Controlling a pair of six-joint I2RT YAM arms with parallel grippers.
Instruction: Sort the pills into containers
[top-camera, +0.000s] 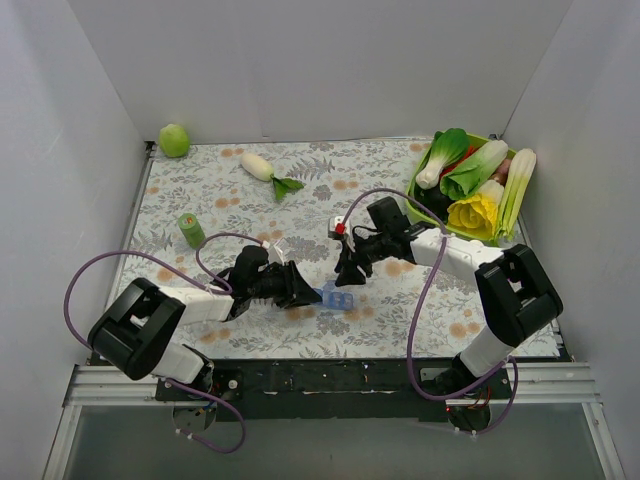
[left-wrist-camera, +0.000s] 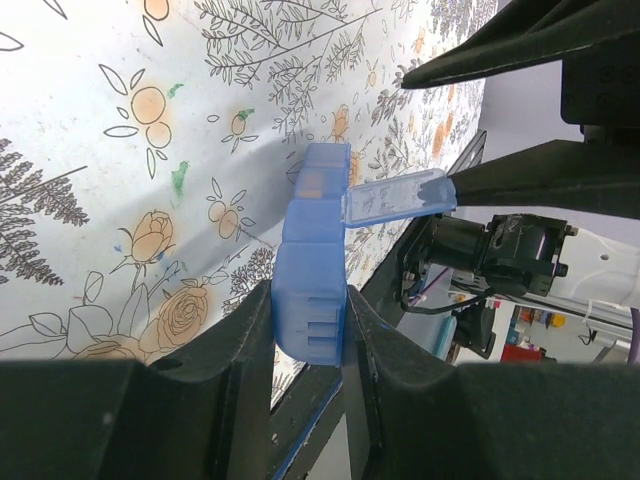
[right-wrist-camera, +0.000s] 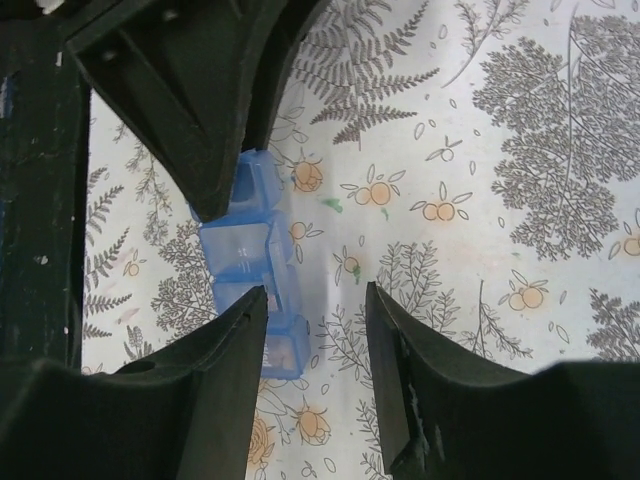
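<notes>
The containers (top-camera: 338, 298) are a short strip of joined translucent blue compartments lying on the flowered tablecloth. My left gripper (top-camera: 306, 290) is shut on the strip's near end (left-wrist-camera: 310, 335), one finger on each side. A middle compartment's lid (left-wrist-camera: 395, 197) stands open, and something pale orange shows inside (left-wrist-camera: 312, 186). My right gripper (top-camera: 348, 272) is open and empty, hovering just above the strip's other end; its left finger (right-wrist-camera: 225, 370) overlaps the strip (right-wrist-camera: 243, 250). Tiny green specks (right-wrist-camera: 335, 206) lie on the cloth beside the strip; I cannot tell if they are pills.
A green cylindrical bottle (top-camera: 190, 230) stands behind the left arm. A green round fruit (top-camera: 174, 139) and a white radish (top-camera: 258, 165) lie at the back. A green basket (top-camera: 421, 176) of vegetables sits at the back right. White walls enclose the table.
</notes>
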